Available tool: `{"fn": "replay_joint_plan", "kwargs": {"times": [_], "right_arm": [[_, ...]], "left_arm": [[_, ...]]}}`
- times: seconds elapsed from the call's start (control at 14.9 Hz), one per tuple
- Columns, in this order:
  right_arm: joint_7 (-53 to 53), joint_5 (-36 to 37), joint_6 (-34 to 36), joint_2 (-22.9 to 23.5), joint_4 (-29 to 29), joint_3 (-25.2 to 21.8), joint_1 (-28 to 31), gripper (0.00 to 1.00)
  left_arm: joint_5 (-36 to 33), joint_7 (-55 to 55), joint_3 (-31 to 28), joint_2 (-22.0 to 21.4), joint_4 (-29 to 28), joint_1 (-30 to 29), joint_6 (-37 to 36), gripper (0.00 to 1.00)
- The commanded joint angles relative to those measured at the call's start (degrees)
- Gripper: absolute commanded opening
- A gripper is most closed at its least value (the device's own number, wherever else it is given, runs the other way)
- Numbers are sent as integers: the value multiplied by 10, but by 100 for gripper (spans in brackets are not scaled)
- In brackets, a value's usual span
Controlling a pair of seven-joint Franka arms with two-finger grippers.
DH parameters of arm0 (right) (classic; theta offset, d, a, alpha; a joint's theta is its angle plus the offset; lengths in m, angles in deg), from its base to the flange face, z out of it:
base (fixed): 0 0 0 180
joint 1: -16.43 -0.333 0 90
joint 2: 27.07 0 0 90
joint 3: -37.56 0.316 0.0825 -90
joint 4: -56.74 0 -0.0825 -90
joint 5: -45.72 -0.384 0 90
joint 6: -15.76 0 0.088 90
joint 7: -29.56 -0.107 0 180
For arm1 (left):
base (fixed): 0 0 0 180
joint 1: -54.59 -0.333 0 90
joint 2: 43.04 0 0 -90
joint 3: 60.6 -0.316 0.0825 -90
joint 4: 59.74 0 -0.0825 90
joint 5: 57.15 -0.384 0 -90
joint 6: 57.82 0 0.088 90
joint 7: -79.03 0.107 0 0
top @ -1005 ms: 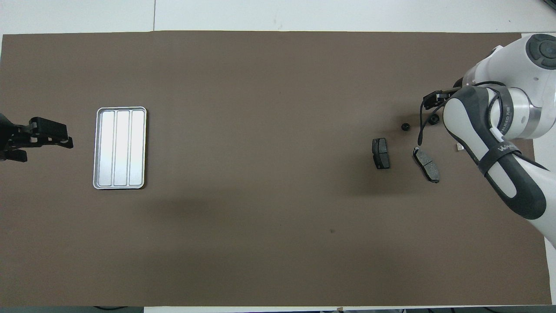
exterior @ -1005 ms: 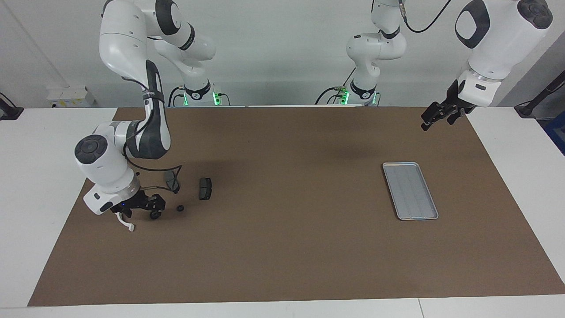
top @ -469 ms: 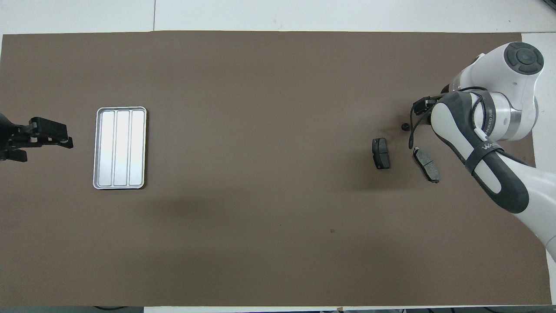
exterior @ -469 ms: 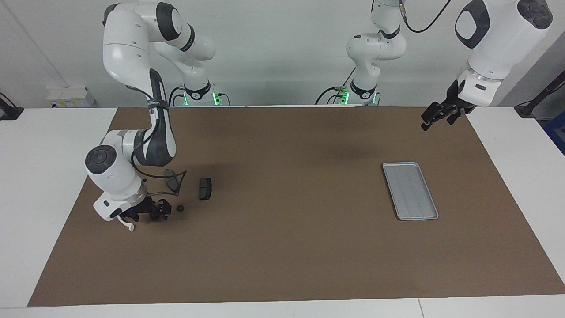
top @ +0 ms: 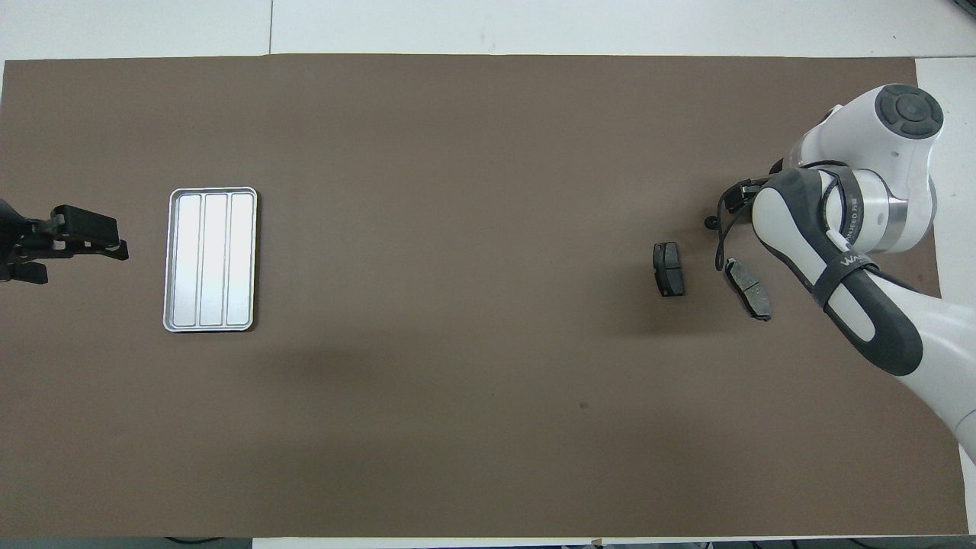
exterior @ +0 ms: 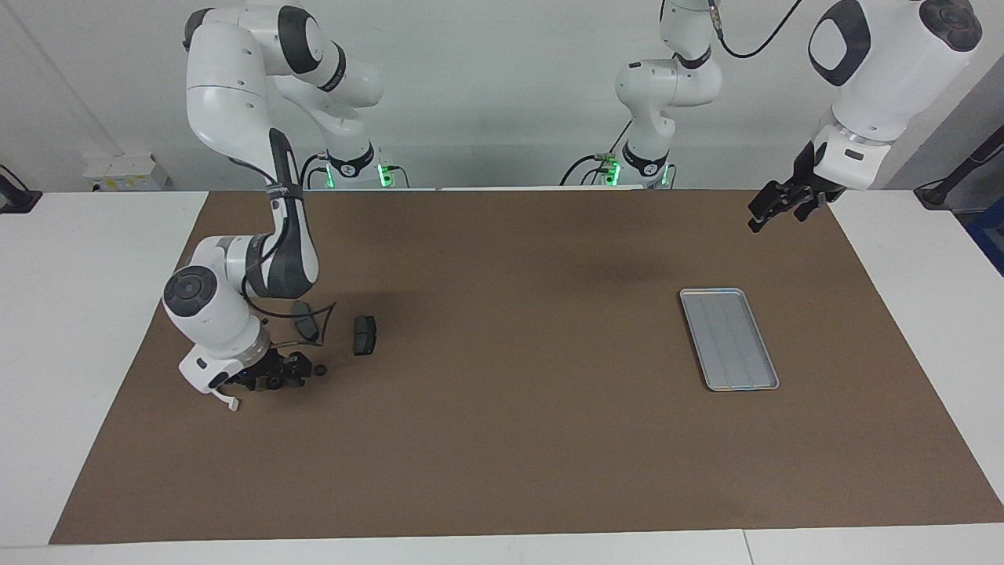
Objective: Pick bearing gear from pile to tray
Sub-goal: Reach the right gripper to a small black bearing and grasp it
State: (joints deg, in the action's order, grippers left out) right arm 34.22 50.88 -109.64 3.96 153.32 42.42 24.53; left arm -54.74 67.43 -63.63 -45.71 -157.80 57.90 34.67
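The right pincer (exterior: pixel 302 375) sits low at the pile (exterior: pixel 345 345), seemingly closing around a small black piece (exterior: pixel 320 369); its grip is unclear. Next: rise back up. The left pincer (exterior: pixel 773 207) waits spread.

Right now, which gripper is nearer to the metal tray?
Left. The left gripper hangs in the air near the tray, at the left arm's end of the table. The right gripper is down among the small parts at the right arm's end.

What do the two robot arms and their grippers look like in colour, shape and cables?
Both arms are glossy white with rounded links and dark grey joint covers. The right arm carries a thin black cable and lettering on a dark strap. The left gripper and right gripper are black. Green lights glow at both bases.
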Motion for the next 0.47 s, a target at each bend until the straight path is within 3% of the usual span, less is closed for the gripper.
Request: {"fn": "replay_joint_plan", "kwargs": {"times": [0.0, 0.07, 0.13, 0.4], "right_arm": [[13, 6, -8, -12, 18, 4, 7, 42], [13, 6, -6, -12, 18, 4, 7, 14], [12, 6, -4, -12, 17, 4, 6, 0], [9, 7, 11, -22, -9, 5, -7, 0]], "left_arm": [[-2, 3, 2, -9, -6, -2, -2, 100], [-2, 3, 2, -9, -6, -3, -2, 100], [-2, 3, 2, -9, -6, -2, -2, 100], [-2, 3, 2, -9, -6, -3, -2, 100]]}}
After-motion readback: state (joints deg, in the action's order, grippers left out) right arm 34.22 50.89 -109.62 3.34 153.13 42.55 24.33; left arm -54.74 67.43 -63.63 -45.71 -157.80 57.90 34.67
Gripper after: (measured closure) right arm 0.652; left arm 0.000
